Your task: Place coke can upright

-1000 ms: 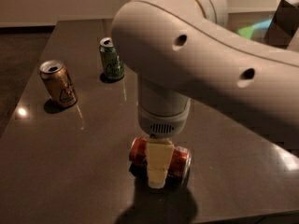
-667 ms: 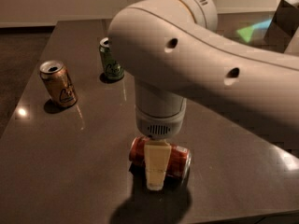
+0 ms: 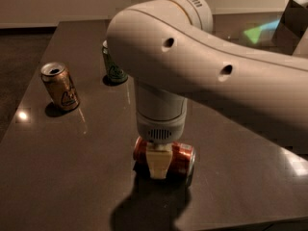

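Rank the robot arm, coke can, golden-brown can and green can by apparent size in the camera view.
1. robot arm, its gripper at the coke can.
2. coke can and golden-brown can: look alike.
3. green can, partly hidden.

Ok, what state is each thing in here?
coke can: lying on its side on the table, not yet upright.
gripper: sits over the coke can's middle.
golden-brown can: standing upright, top opened.
green can: standing upright, partly hidden behind the arm.

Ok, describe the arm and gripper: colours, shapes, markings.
The arm is a thick, smooth off-white tube with two dark round holes and small dark vent slots near the top. A vented wrist collar ends in the cream gripper, at the coke can.
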You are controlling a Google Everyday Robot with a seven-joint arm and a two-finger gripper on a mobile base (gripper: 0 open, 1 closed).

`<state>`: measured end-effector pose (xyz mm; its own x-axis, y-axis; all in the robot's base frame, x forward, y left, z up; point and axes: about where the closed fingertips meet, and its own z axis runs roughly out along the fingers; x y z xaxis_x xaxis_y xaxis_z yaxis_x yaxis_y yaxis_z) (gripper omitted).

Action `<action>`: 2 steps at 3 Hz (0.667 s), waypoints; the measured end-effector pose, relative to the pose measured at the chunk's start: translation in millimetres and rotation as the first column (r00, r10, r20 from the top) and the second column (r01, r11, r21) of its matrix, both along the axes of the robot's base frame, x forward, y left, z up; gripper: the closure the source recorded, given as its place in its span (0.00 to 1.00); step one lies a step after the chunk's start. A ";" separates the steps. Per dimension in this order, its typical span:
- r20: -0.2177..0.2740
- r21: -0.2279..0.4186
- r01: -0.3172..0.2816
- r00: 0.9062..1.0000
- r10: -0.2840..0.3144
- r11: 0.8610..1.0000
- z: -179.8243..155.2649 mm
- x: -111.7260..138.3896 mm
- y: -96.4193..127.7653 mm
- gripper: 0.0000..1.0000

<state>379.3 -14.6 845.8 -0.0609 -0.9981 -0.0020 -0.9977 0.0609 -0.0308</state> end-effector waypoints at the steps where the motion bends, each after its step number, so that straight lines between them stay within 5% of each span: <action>1: -0.012 0.009 -0.005 1.000 0.005 1.000 3.1 2.1 1.6 0.59; 2: -0.014 0.068 -0.002 1.000 0.003 0.998 20.1 9.6 -1.7 0.82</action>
<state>388.8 -16.3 866.0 -0.0587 -0.9959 -0.0689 -0.9981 0.0597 -0.0127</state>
